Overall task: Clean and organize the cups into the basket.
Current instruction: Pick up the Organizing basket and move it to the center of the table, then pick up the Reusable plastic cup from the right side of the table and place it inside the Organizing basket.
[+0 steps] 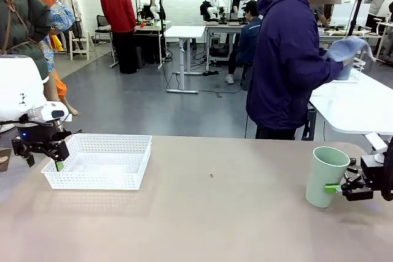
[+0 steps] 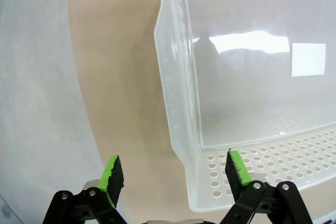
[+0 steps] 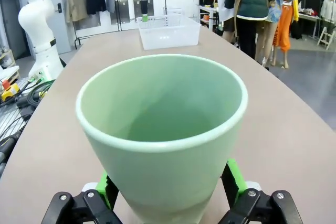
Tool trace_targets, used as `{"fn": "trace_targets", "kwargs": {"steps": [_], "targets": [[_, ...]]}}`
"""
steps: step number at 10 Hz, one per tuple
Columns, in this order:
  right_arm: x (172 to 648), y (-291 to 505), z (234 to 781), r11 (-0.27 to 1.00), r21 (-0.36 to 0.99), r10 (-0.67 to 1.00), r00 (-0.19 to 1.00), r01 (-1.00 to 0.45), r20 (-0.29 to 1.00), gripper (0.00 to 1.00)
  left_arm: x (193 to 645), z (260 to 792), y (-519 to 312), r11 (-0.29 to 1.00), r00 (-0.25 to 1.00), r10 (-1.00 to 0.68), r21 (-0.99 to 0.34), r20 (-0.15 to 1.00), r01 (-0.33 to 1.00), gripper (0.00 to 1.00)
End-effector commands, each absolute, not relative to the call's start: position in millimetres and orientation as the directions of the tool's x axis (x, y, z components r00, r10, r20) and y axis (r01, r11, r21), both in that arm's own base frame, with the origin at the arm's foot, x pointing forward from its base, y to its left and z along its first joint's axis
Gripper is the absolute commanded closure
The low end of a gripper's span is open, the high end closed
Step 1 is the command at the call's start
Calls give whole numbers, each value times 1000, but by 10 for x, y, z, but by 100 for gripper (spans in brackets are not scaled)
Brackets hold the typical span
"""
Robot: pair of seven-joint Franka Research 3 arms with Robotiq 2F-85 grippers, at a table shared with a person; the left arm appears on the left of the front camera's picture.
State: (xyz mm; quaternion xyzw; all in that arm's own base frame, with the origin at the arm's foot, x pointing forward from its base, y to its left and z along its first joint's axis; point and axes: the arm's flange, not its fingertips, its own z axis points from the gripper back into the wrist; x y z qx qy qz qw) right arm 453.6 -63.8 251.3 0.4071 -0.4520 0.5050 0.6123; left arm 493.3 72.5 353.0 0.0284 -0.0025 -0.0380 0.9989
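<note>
Well, both claws stand wide open. The right claw (image 3: 170,182) sits low around the mint green cup (image 3: 163,124). Its green pads (image 3: 234,176) are on both sides of the cup's lower part, very close, but I cannot tell if they press it. The cup stands upright on the desk (image 1: 215,213). The left claw (image 2: 176,169) hangs over one corner of the white basket (image 2: 179,103), with the basket's wall between its fingers. The basket lies well apart from the right claw, across the desk.
</note>
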Motion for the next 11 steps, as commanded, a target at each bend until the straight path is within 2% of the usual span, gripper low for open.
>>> {"fn": "trace_targets", "kwargs": {"steps": [1, 2, 3, 4, 5, 6, 7, 8, 9, 10, 11], "targets": [[4573, -512, 2406, 166, 38, 245, 79, -985, 966, 0, 4992, 3403, 661, 997, 998, -56, 46, -1, 56, 0], [4584, -500, 2388, 138, 52, 239, 84, -989, 967, 0, 4998, 3373, 643, 998, 998, -58, 40, -15, 58, 0], [4576, -499, 2375, 94, 50, 236, 71, -994, 969, 59, 4998, 3356, 649, 998, 998, -62, 16, -29, 63, 0], [4578, -499, 2372, 92, 48, 232, 69, -995, 970, 59, 5012, 3334, 643, 997, 996, -80, 16, -43, 80, 59], [4578, -502, 2366, 92, 46, 230, 66, -995, 971, 100, 5013, 3335, 642, 997, 996, -78, 13, -52, 79, 59], [4574, -504, 2358, 93, 43, 231, 63, -995, 971, 61, 5009, 3351, 635, 997, 996, -74, 14, -53, 75, 100], [4571, -503, 2358, 93, 41, 233, 62, -995, 971, 100, 4999, 3379, 637, 997, 996, -69, 16, -50, 70, 65], [4564, -500, 2360, 93, 36, 235, 57, -995, 970, 100, 4994, 3404, 642, 998, 997, -64, 17, -46, 65, 100], [4561, -505, 2363, 96, 33, 237, 55, -995, 970, 100, 4991, 3417, 644, 998, 997, -60, 18, -45, 61, 100], [4558, -515, 2364, 98, 28, 238, 51, -995, 970, 76, 4995, 3416, 653, 998, 998, -51, 19, -47, 52, 100], [4557, -526, 2364, 101, 26, 237, 49, -995, 970, 76, 5000, 3415, 656, 999, 998, -47, 19, -48, 48, 100]]}}
